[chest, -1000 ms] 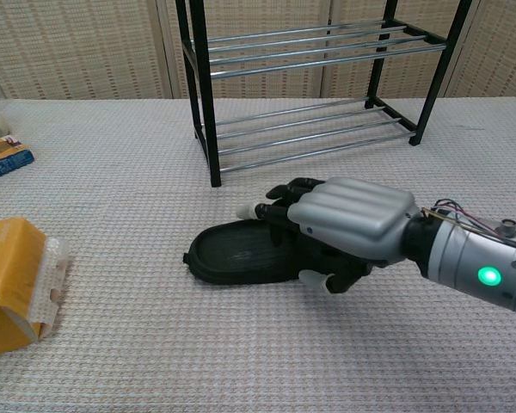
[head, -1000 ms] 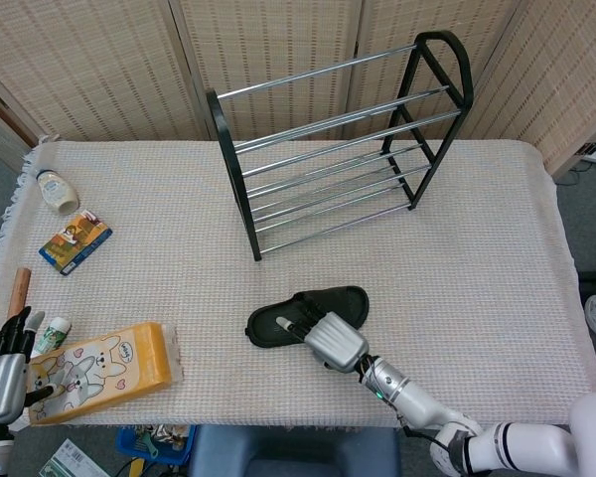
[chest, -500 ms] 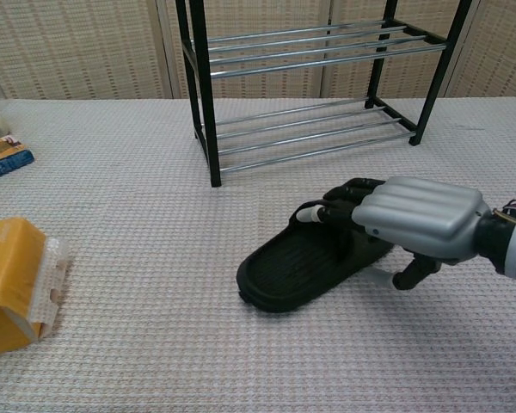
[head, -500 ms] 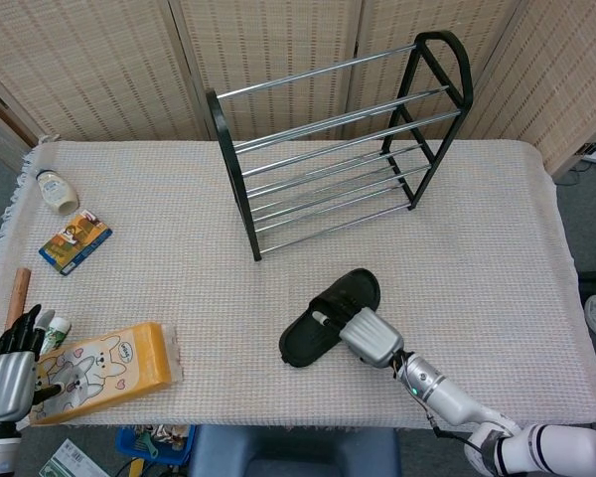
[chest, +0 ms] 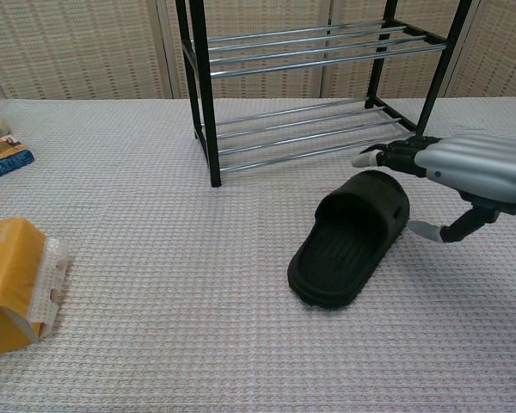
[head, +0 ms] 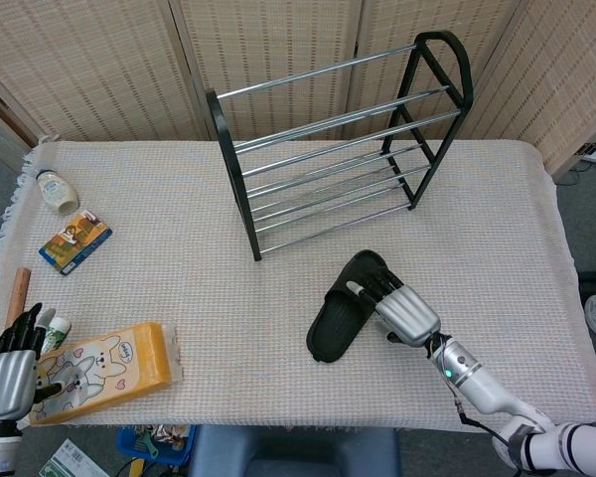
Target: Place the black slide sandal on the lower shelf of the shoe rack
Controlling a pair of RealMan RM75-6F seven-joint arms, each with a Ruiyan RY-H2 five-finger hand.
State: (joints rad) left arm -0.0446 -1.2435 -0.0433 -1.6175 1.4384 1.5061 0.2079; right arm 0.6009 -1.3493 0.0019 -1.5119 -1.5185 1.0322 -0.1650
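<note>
The black slide sandal [chest: 353,237] lies on the table just before the shoe rack [head: 338,149], not yet shelved. My right hand [head: 402,308] is moving beside its strap, fingers spread, holding nothing; grasp and placement remain.

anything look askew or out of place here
Nothing is spilled or damaged. The black slide sandal lies on the table cloth, angled diagonally to the shoe rack, not yet on its lower shelf. The right hand has its fingers at the strap end.
</note>
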